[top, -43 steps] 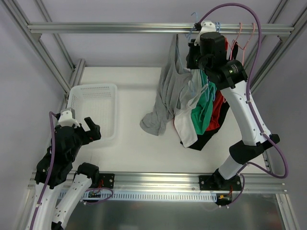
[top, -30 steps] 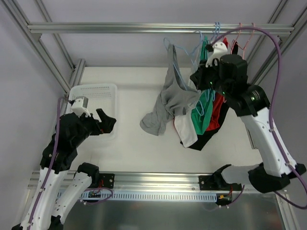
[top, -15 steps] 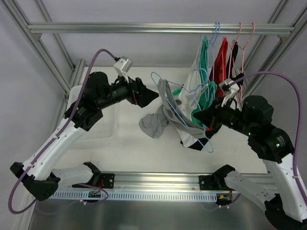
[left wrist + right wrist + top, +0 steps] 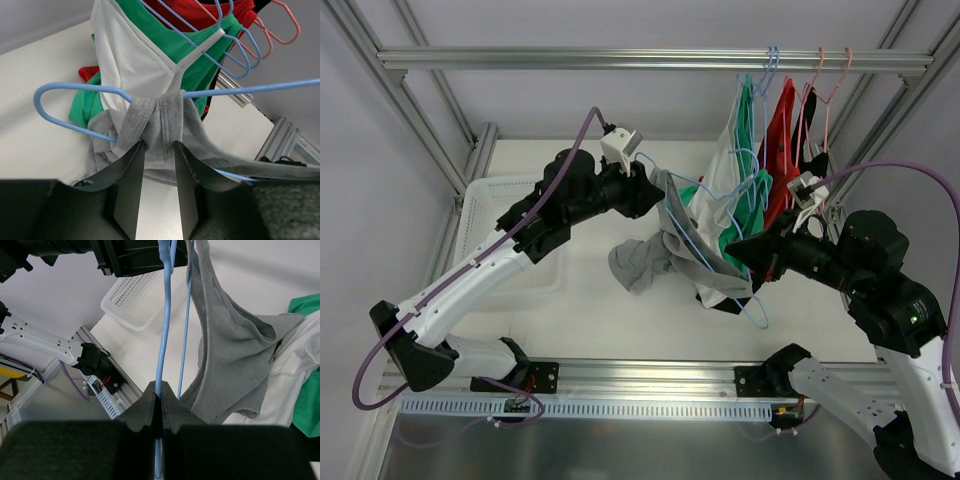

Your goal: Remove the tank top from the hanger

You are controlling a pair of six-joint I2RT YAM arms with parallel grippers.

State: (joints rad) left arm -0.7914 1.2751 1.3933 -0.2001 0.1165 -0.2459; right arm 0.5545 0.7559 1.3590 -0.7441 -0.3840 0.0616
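Note:
The grey tank top (image 4: 655, 245) hangs on a light-blue hanger (image 4: 705, 250) held in mid-air over the middle of the table. My left gripper (image 4: 655, 190) has its jaws closing on the bunched grey strap (image 4: 159, 117) where it wraps the hanger's (image 4: 65, 87) rounded end; its fingertips (image 4: 159, 146) are still apart. The right gripper (image 4: 745, 250) is shut on the hanger's blue wire (image 4: 164, 340), which runs straight up from its closed jaws (image 4: 162, 390). The tank top's body (image 4: 230, 370) droops to the right of that wire.
White, green and red garments (image 4: 760, 130) hang on blue and pink hangers from the rail (image 4: 620, 58), just behind the held hanger. A white basket (image 4: 480, 215) sits at the table's left edge, under my left arm. The frame's posts stand at both sides.
My left arm swung from the basket across to the tank top and its jaws are closing on the strap. The right arm carried the hanger away from the rail, mostly level.

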